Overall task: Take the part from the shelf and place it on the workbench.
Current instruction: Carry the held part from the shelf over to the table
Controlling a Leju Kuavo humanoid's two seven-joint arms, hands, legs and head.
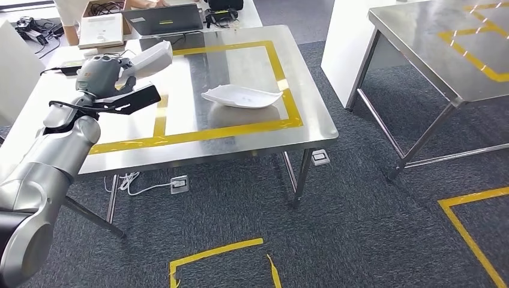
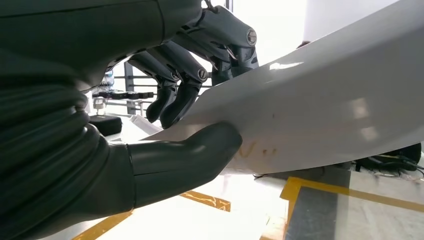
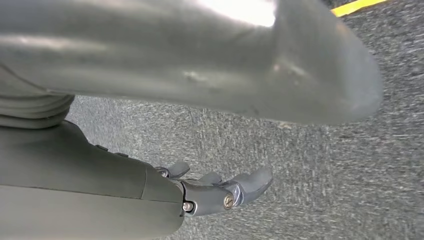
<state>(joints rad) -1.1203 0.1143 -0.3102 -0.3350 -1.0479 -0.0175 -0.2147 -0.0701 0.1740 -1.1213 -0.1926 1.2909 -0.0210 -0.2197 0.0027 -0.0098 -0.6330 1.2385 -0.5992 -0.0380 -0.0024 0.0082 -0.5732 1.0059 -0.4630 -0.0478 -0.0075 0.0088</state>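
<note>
A thin white curved plastic shell part is grasped by the left hand, held above the near-left side of the stainless steel workbench with yellow tape border, thumb under one edge and fingers on top. A second white curved part is already lying inside the workbench's tape border. The right hand is hung over carpet, released, nothing held. The part is judged light, smooth, slightly flexible, possibly slippery; an edge pinch suits it.

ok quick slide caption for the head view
Left robot hand holds a white curved plastic part over the steel workbench, where another white part lies.
</note>
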